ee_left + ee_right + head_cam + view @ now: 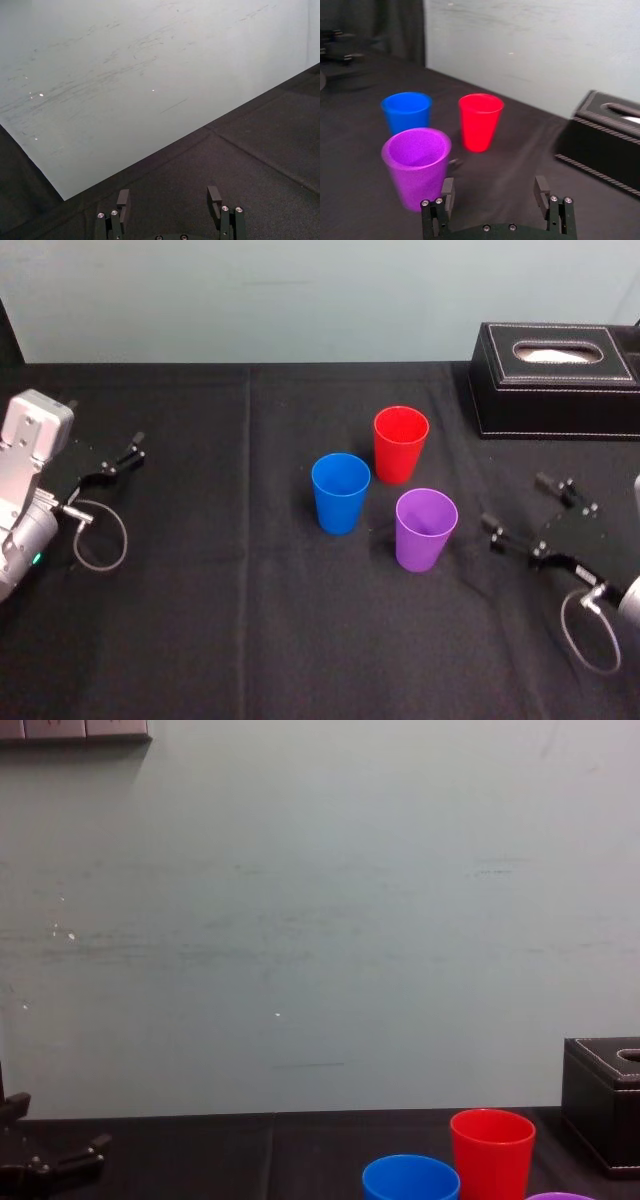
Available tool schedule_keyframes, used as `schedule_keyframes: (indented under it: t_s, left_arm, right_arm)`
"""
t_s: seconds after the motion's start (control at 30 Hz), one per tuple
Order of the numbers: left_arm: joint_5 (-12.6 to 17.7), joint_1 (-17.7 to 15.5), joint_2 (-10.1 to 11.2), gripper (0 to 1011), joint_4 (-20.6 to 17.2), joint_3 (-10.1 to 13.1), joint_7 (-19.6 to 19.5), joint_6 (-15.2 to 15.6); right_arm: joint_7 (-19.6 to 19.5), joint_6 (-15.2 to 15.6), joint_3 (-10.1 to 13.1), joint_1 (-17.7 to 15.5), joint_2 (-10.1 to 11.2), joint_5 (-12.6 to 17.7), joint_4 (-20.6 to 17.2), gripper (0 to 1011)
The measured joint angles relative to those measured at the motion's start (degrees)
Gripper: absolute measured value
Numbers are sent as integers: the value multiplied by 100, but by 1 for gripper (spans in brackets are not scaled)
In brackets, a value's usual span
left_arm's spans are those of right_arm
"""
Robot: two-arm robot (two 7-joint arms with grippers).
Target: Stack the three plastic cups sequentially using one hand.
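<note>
- black cloth point(200, 620), with a seam running front to back, is laid over the table; a pale, scuffed wall point(300, 920) is seen behind it.
- the right gripper point(494, 187) is held with its fingers spread and nothing between them, near the purple cup point(425, 530), on that cup's right.
- the left gripper point(168, 192) is likewise spread and empty, at the table's left side, well apart from the cups.
- three cups are counted: one purple, one blue point(340, 493), one red point(400, 445), all upright, mouths up, grouped in a close triangle at the table's middle, none nested.
- one black stitched box point(555, 380) is set at the far right, behind the red cup.
- the box's oval top slot is shown from the head; from the chest its side is seen.
</note>
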Motion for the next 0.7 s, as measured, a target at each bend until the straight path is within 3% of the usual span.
schedule_keyframes:
  t_s: [0.23, 0.4, 0.7]
  left_arm:
    - [0, 0, 0, 1005, 0, 0, 0, 0]
    - [0, 0, 0, 1004, 0, 0, 0, 0]
    - [0, 0, 0, 1005, 0, 0, 0, 0]
  right_arm:
    - [349, -287, -182, -127, -102, -155, 62, 1004]
    - [532, -519, -286, -80, -321, -237, 187, 1004]
    - [611, -629, -373, 89, -701, -414, 356, 1004]
